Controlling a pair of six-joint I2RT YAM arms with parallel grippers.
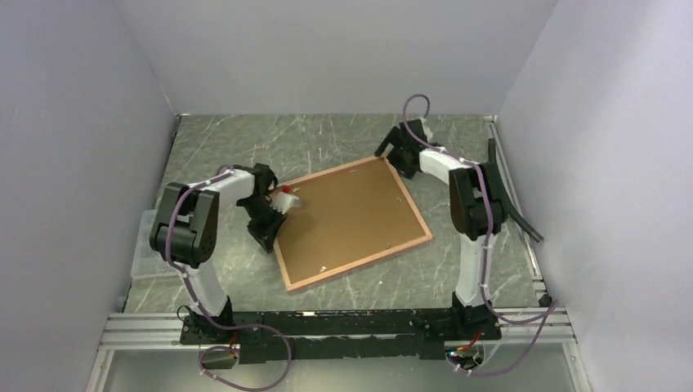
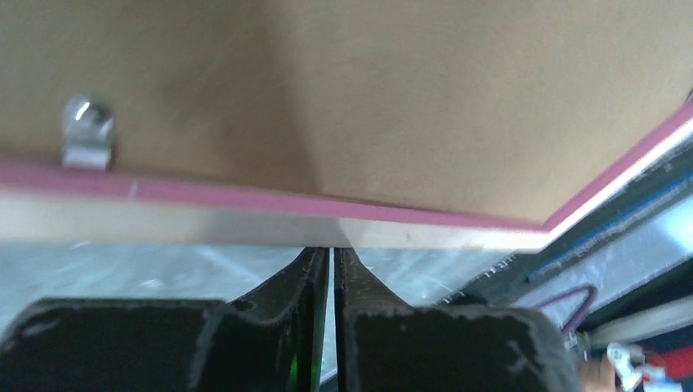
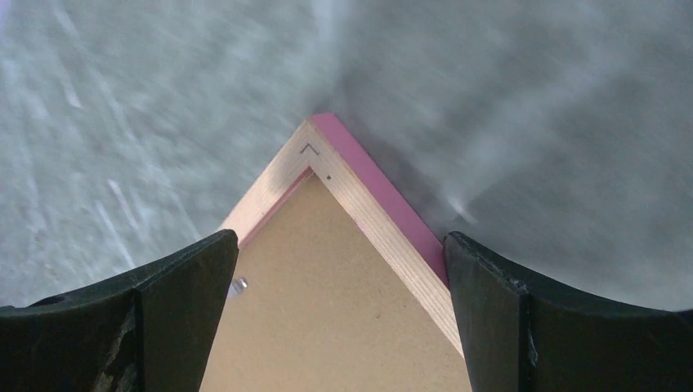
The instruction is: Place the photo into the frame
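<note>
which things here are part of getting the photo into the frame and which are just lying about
Part of the job:
- pink-edged frame, lying back up
- brown backing board, seated in it
- metal clip at the frame's rear edge
- the photo itself is not in view

Just lying about:
- clear plastic tub at the left edge of the table

Just ahead of the left gripper (image 2: pixel 331 255), its tips closed to a slit, the frame (image 2: pixel 245 220) edge bars the way; bare table (image 2: pixel 147 269) lies to either side. The frame's corner fills the gap between the spread fingers of the right gripper (image 3: pixel 339 238); beyond it, bare tabletop.
</note>
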